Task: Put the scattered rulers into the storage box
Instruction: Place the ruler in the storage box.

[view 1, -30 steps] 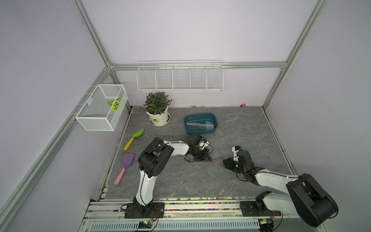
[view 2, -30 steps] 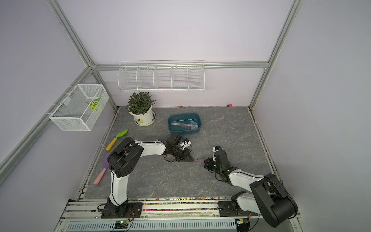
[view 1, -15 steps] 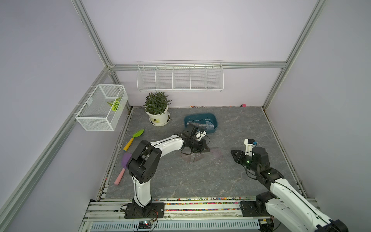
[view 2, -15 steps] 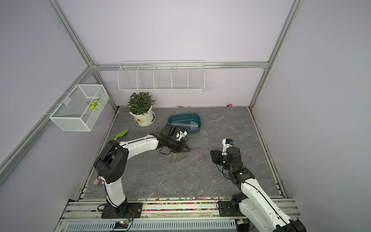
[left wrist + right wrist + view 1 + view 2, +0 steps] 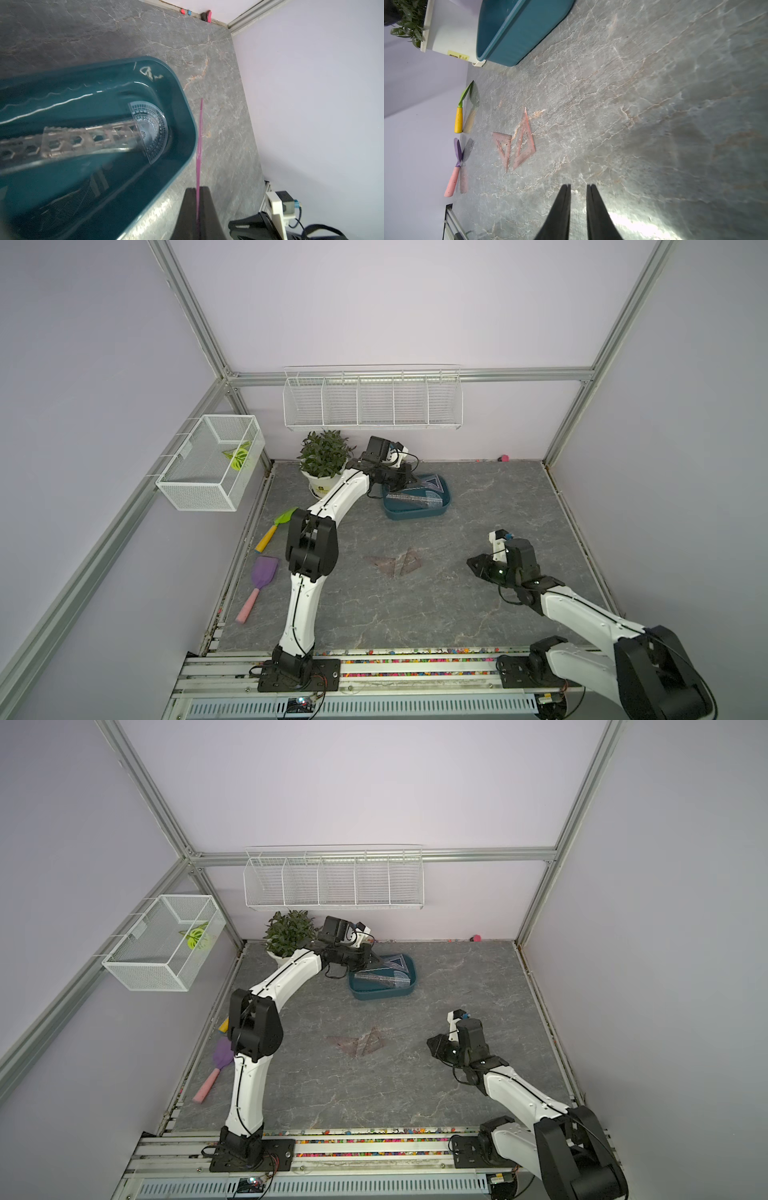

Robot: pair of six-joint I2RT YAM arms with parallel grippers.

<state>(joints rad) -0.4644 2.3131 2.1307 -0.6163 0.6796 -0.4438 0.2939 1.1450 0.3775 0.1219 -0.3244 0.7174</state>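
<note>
Pinching a thin translucent purple plastic ruler [image 5: 200,135] edge-on at the rim of the glossy dark teal plastic storage box [image 5: 182,108], the left gripper [image 5: 197,190] is clamped tight. The right gripper [image 5: 578,186], narrowly parted and empty, faces two flat pinkish triangular rulers [image 5: 529,137] on the marbled grey floor [image 5: 633,104].

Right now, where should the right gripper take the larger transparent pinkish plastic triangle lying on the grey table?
Probably the larger triangle's edge strip facing the right gripper, from above: it lies flat, its cut-out admits one finger, and the smaller triangle crowds the opposite side.

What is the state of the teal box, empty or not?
Not empty. The box holds a straight ruler and a protractor, seen in the left wrist view.
</note>
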